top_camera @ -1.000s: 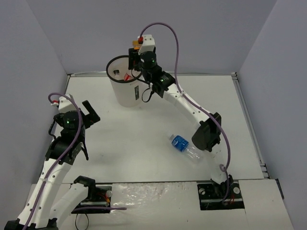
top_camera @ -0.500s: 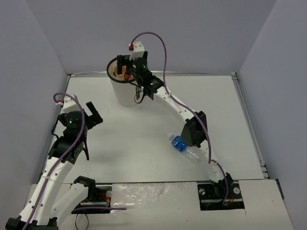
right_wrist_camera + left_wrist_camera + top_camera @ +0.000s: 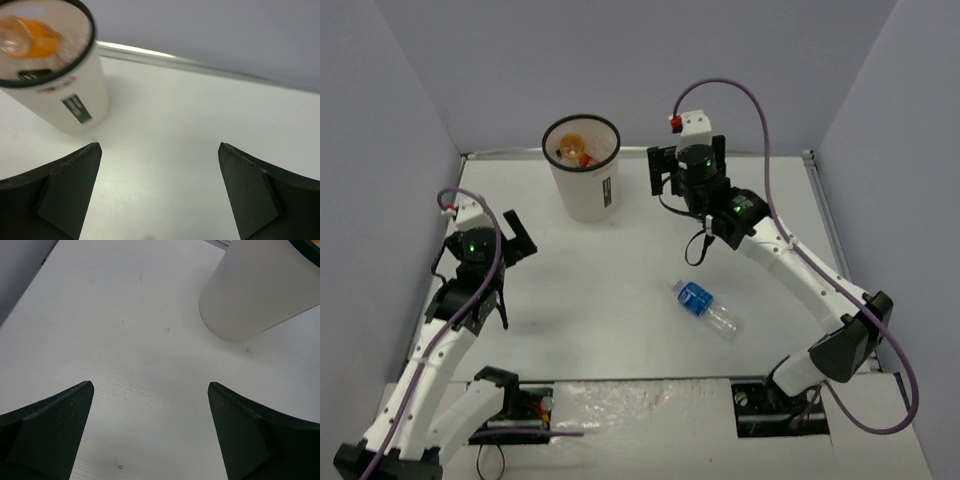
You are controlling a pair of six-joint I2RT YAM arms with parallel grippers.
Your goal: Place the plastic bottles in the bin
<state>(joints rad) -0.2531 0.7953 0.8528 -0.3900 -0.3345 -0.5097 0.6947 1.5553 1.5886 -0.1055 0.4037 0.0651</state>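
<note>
I'm seeing the blue-labelled bottle (image 3: 705,308) lying on the desk (image 3: 620,280), long axis pointing far-left corner to near-right. The left end effector (image 3: 150,385) and right end effector (image 3: 159,147) are hanging released.

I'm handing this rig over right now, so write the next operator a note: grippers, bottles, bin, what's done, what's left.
Left gripper: open, empty, over bare table near the bin.
Right gripper: open, empty, hovering right of the bin.
Done: orange-filled bottle and others are inside the upright bin at the back; count unclear.
Left: blue-labelled bottle lies on the table, centre-right; it goes in the bin.
</note>
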